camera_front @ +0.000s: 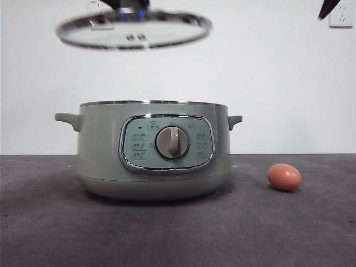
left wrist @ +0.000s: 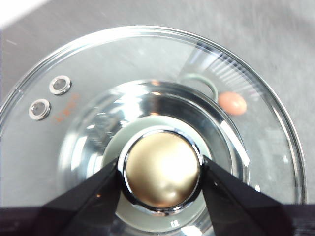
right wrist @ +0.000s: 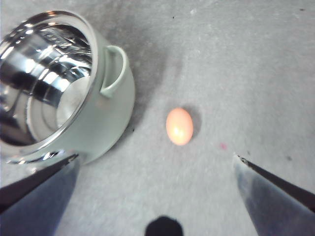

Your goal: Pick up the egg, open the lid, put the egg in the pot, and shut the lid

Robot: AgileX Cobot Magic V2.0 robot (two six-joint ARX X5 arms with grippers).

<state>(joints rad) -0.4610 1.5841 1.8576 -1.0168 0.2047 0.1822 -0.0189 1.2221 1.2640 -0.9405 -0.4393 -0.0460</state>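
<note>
The sage-green pot (camera_front: 150, 153) stands open on the dark table, its steel inside showing in the right wrist view (right wrist: 44, 83). My left gripper (left wrist: 161, 169) is shut on the knob (left wrist: 161, 167) of the glass lid (camera_front: 133, 29) and holds the lid high above the pot, a little tilted. The egg (camera_front: 284, 177) lies on the table to the right of the pot. It shows through the lid glass in the left wrist view (left wrist: 232, 103). My right gripper (right wrist: 157, 164) is open, high above the egg (right wrist: 179, 126); in the front view only its black tip (camera_front: 329, 8) shows.
The table (camera_front: 55, 233) is dark grey with a white wall behind. Two wall sockets (camera_front: 340, 19) sit high on the wall. The pot's side handle (right wrist: 114, 71) points toward the egg.
</note>
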